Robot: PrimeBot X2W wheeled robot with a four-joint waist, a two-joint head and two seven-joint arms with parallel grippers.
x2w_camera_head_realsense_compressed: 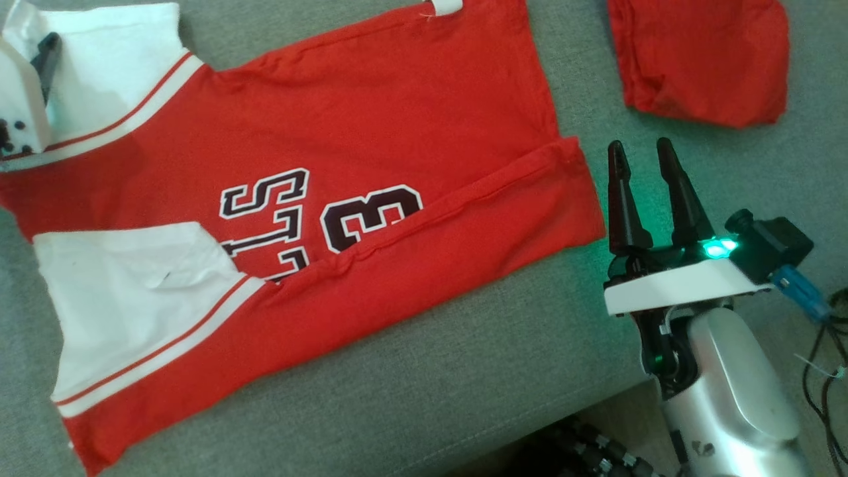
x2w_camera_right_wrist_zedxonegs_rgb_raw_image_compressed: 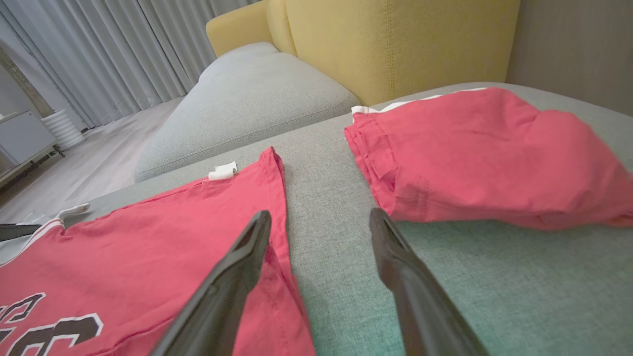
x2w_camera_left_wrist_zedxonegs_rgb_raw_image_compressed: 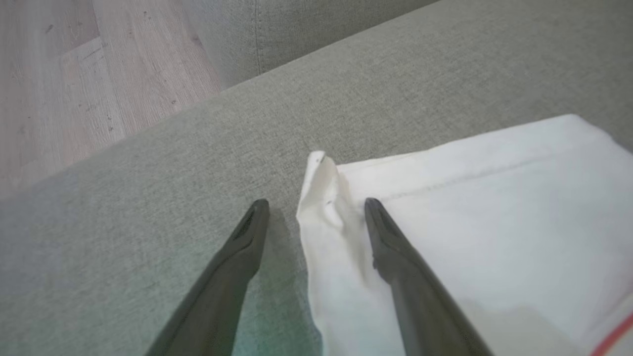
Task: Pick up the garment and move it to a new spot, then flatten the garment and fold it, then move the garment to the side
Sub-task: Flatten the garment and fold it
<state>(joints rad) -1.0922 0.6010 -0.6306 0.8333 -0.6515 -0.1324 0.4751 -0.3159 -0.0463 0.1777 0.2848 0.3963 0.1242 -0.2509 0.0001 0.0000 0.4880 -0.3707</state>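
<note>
The garment (x2w_camera_head_realsense_compressed: 371,126) is a red jersey with white sleeves and dark lettering, spread flat on the grey sofa cushion (x2w_camera_head_realsense_compressed: 464,371). Its near long edge is folded up over part of the lettering. My left gripper (x2w_camera_head_realsense_compressed: 41,58) is at the far left over one white sleeve (x2w_camera_head_realsense_compressed: 112,59). In the left wrist view this gripper (x2w_camera_left_wrist_zedxonegs_rgb_raw_image_compressed: 316,205) is open, one finger on the cushion and the other on the sleeve (x2w_camera_left_wrist_zedxonegs_rgb_raw_image_compressed: 494,207), straddling the sleeve's curled corner. My right gripper (x2w_camera_head_realsense_compressed: 646,152) is open just right of the jersey's hem. It holds nothing and stands over bare cushion beside the hem (x2w_camera_right_wrist_zedxonegs_rgb_raw_image_compressed: 277,198).
A second red garment (x2w_camera_head_realsense_compressed: 702,59) lies folded at the back right, close ahead of my right gripper (x2w_camera_right_wrist_zedxonegs_rgb_raw_image_compressed: 320,216). The cushion's front edge (x2w_camera_head_realsense_compressed: 596,397) runs at the lower right, with cables (x2w_camera_head_realsense_compressed: 821,371) past it. Wooden floor (x2w_camera_left_wrist_zedxonegs_rgb_raw_image_compressed: 59,89) lies beyond the left end, and a yellow armchair (x2w_camera_right_wrist_zedxonegs_rgb_raw_image_compressed: 395,39) stands behind.
</note>
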